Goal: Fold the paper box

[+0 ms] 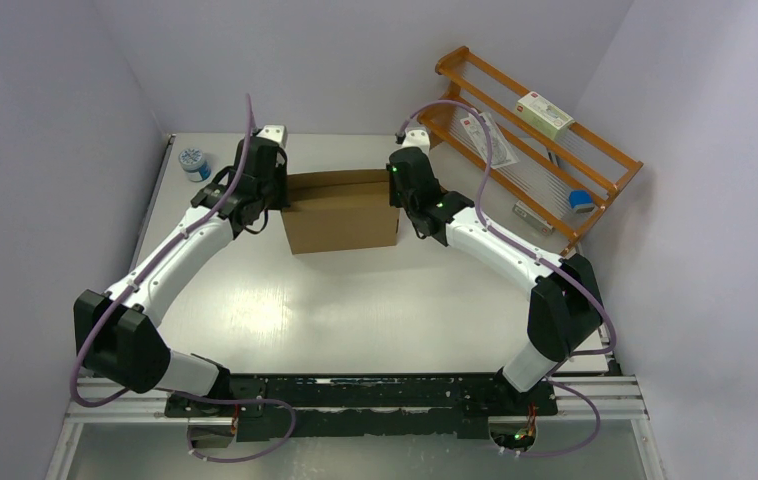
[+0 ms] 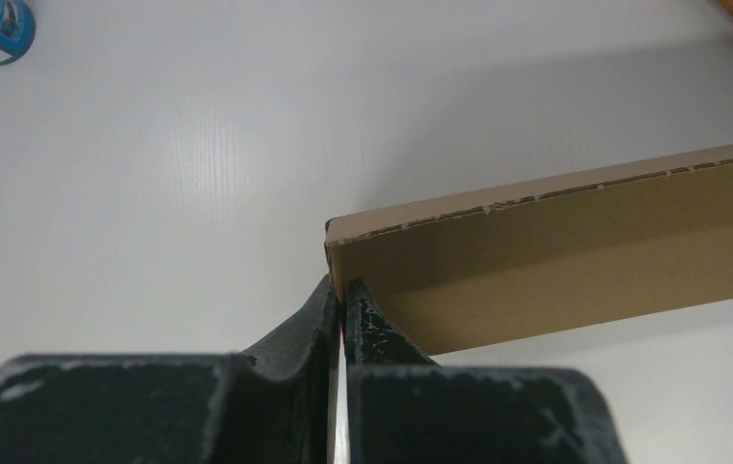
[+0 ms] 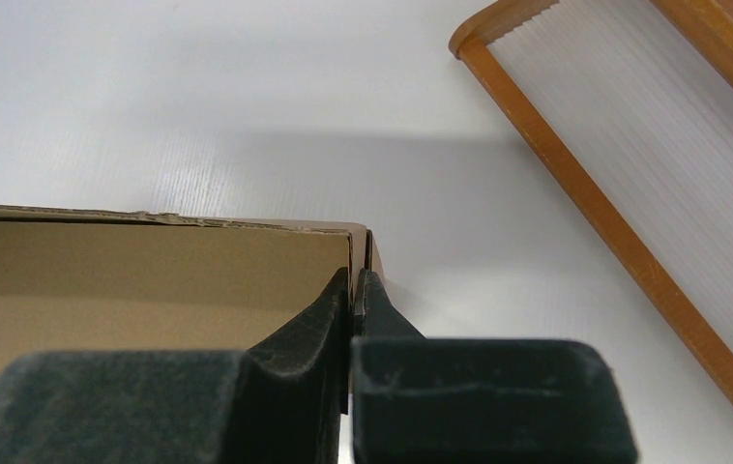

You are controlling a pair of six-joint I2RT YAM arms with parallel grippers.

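The plain brown corrugated cardboard box [image 1: 340, 218] stands on the white table [image 1: 355, 310] just left of the slanted orange wooden rack [image 1: 545, 150], with its top open. The left gripper [image 2: 343, 292] has its black padded jaws narrowed to a thin slit on the upright wall at the box end farther from the rack. The right gripper [image 3: 354, 282] pinches the doubled wall at the end nearer the rack in the same way, so each appears clamped on cardboard rather than closed on nothing. The step in hand looks like seating the two side walls. To do it well, both arms should probably move together and evenly, so the box does not skew toward the rack. Each pinch wants to stay square over its fold, pressing the doubled panel flat, because corrugated board tends to spring back if let go too soon.
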